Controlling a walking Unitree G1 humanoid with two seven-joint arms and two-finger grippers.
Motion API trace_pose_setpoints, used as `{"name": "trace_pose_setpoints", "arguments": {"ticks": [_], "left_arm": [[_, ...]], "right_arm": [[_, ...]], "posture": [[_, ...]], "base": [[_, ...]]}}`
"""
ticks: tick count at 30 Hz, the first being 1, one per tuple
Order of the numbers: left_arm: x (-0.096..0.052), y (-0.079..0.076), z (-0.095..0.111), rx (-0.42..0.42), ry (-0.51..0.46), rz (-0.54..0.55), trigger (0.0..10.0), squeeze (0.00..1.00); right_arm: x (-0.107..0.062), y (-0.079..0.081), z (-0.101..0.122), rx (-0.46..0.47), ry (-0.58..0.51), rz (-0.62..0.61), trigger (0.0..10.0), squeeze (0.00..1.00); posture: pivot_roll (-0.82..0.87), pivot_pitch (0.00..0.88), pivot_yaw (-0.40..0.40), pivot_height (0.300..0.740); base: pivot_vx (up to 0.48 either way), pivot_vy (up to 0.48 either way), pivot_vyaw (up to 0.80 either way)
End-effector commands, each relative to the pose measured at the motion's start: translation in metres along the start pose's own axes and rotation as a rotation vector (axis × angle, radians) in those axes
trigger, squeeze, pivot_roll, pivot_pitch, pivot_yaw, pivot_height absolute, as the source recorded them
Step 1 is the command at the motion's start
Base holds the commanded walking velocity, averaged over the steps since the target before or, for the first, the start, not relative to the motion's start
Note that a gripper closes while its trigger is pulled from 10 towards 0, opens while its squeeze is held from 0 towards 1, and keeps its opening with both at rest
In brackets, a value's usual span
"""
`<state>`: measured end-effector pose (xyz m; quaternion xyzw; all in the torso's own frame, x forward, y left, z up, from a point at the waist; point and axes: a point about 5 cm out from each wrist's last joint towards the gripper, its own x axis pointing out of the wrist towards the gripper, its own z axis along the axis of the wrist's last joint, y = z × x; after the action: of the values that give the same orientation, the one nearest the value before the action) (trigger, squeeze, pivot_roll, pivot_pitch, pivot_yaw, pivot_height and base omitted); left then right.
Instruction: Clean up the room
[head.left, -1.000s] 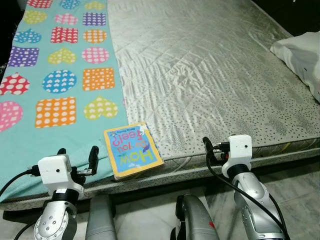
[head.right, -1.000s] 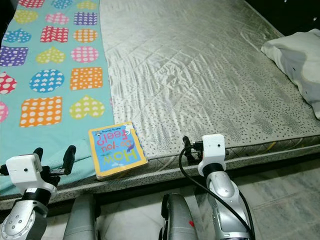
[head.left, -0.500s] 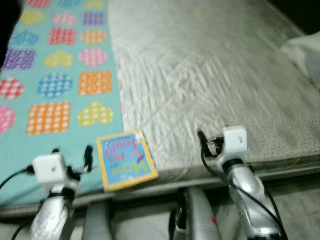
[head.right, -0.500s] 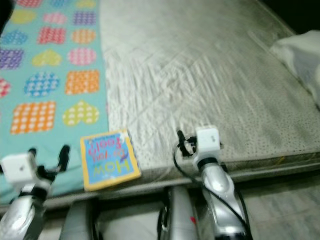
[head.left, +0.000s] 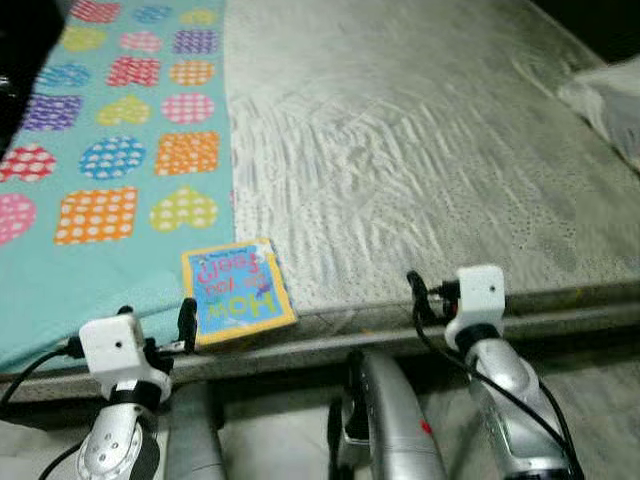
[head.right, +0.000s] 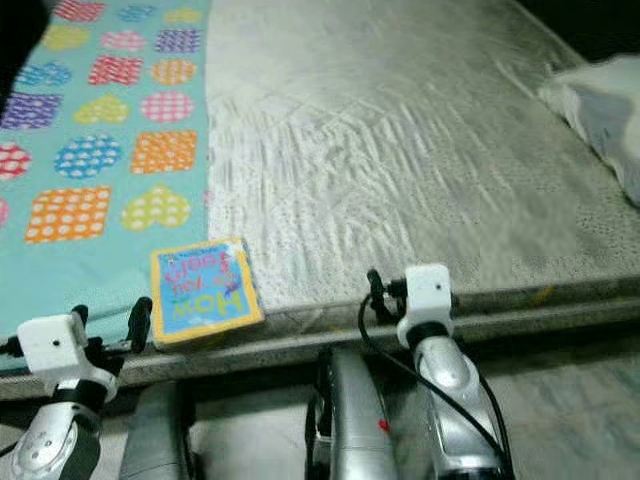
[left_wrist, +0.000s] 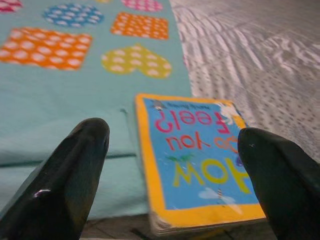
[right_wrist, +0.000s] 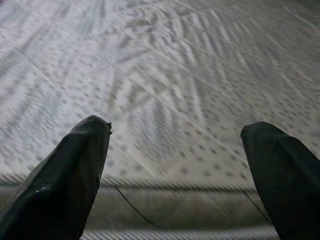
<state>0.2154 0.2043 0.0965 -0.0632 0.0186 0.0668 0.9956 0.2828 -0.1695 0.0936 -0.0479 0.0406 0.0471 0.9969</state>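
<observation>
**Approach to book, no grasp made**

A yellow-bordered blue children's board book lies at the near edge of the grey quilted bed, beside a teal heart-patterned blanket. Left end effector is spread apart, level with the book; right end effector likewise apart, empty. Next: advance left, clamp.

A thin board book with a yellow border and blue cover, titled "How do you feel?", lies flat and closed at the near edge of the bed, its lettering upside down, overlapping the teal patterned blanket.
</observation>
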Motion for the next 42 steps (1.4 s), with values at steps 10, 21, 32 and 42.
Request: {"name": "trace_pose_setpoints", "arguments": {"ticks": [10, 21, 32, 42], "left_arm": [[0.004, 0.016, -0.009, -0.083, 0.078, 0.097, 10.0, 0.00], [-0.008, 0.035, -0.024, -0.198, 0.171, 0.149, 10.0, 0.00], [0.013, 0.043, -0.026, -0.249, 0.212, 0.047, 10.0, 0.00], [0.026, 0.021, -0.025, -0.448, 0.238, -0.108, 10.0, 0.00]], "right_arm": [[0.000, -0.010, 0.001, -0.014, -0.004, -0.030, 10.0, 0.00], [0.003, -0.021, 0.004, -0.021, -0.005, -0.035, 10.0, 0.00], [0.002, -0.027, 0.008, -0.044, -0.020, -0.048, 10.0, 0.00], [-0.013, -0.024, 0.022, -0.016, -0.057, 0.079, 10.0, 0.00]], "posture": [[-0.03, 0.216, -0.092, 0.544], [-0.02, 0.214, -0.100, 0.544], [-0.05, 0.221, -0.105, 0.544], [-0.07, 0.223, -0.108, 0.544]], "base": [[0.000, 0.000, 0.00], [0.000, 0.000, 0.00], [0.000, 0.000, 0.00], [0.000, 0.000, 0.00]]}}
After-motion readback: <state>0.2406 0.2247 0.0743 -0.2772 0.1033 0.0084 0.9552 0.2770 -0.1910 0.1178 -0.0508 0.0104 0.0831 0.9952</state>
